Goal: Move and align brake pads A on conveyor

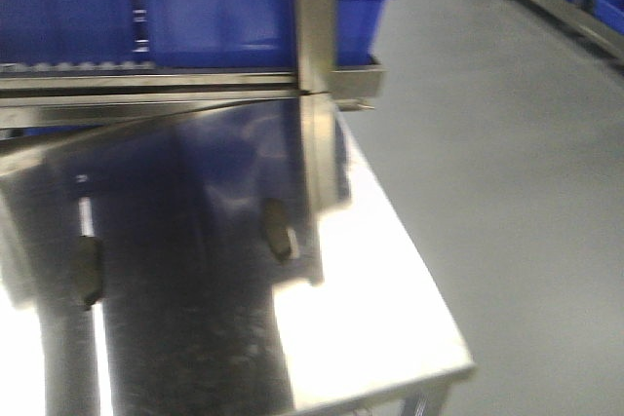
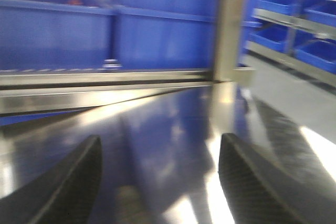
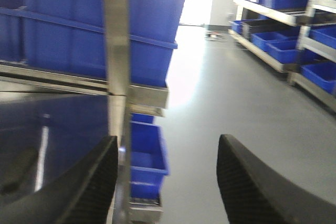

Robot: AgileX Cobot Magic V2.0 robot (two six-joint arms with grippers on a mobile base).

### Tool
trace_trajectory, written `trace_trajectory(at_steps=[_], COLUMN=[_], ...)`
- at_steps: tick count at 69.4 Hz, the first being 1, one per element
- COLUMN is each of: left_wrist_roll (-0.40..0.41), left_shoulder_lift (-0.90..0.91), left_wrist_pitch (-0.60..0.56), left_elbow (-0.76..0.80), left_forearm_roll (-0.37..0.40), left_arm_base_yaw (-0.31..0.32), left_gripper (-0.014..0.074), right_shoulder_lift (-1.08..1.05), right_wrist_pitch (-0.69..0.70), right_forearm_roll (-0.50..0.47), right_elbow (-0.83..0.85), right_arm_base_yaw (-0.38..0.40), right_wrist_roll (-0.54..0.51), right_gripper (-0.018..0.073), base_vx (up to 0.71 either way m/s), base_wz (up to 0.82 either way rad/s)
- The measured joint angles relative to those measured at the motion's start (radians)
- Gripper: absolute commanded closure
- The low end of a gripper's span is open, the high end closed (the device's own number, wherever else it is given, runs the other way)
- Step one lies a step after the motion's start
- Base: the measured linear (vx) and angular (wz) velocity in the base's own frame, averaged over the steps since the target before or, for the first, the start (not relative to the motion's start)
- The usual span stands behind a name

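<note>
Can make out two small dark oblong brake pads (image 1: pixel 278 229) lying on the shiny steel desk (image 1: pixel 390 319) in the front view. Got one about mid-desk, just left of the steel upright post (image 1: pixel 314 46), and the other pad (image 1: pixel 88 272) near the left edge, well apart from the first. Too blurry to tell which face is up.

At the far side, got big blue plastic bins (image 1: pixel 224 7) sitting above a steel rack rail (image 1: pixel 146 85).

Checking the left gripper (image 2: pixel 160 145): released, dark weave-textured fingers (image 2: pixel 68 182) spread wide with nothing between, hanging well above the desk top. Same deal for the right gripper (image 3: pixel 168 145): spread, grasping nothing, pointing past the desk's right edge toward the grey floor (image 3: pixel 210 103). Also spotting more blue bins on steel shelving (image 3: pixel 262 14) off to the right.
</note>
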State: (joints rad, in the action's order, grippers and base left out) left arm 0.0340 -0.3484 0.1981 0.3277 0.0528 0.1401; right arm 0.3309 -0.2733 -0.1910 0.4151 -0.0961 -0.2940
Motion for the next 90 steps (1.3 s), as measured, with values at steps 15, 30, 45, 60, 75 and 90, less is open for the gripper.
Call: trace_trajectory(at_steps=[15, 30, 45, 60, 75, 90], left_wrist_roll=[0.0, 0.0, 0.0, 0.0, 0.0, 0.0], left_shoulder_lift=[0.0, 0.0, 0.0, 0.0, 0.0, 0.0], left_wrist_pitch=[0.0, 0.0, 0.0, 0.0, 0.0, 0.0], left_elbow=[0.0, 0.0, 0.0, 0.0, 0.0, 0.0], left_forearm_roll=[0.0, 0.0, 0.0, 0.0, 0.0, 0.0], left_arm_base_yaw=[0.0, 0.0, 0.0, 0.0, 0.0, 0.0], left_gripper=[0.0132, 0.0132, 0.0132, 0.0132, 0.0132, 0.0132], right_shoulder_lift=[0.0, 0.0, 0.0, 0.0, 0.0, 0.0], right_wrist_pitch=[0.0, 0.0, 0.0, 0.0, 0.0, 0.0], right_forearm_roll=[0.0, 0.0, 0.0, 0.0, 0.0, 0.0], right_elbow=[0.0, 0.0, 0.0, 0.0, 0.0, 0.0], right_arm_base_yaw=[0.0, 0.0, 0.0, 0.0, 0.0, 0.0], right_wrist_roll=[0.0, 0.0, 0.0, 0.0, 0.0, 0.0], right_gripper=[0.0144, 0.0144, 0.0144, 0.0144, 0.0144, 0.0144], base_vx=[0.12, 0.07, 0.03, 0.0, -0.02, -0.01], base_wz=[0.63, 0.34, 0.17, 0.05, -0.03, 0.03])
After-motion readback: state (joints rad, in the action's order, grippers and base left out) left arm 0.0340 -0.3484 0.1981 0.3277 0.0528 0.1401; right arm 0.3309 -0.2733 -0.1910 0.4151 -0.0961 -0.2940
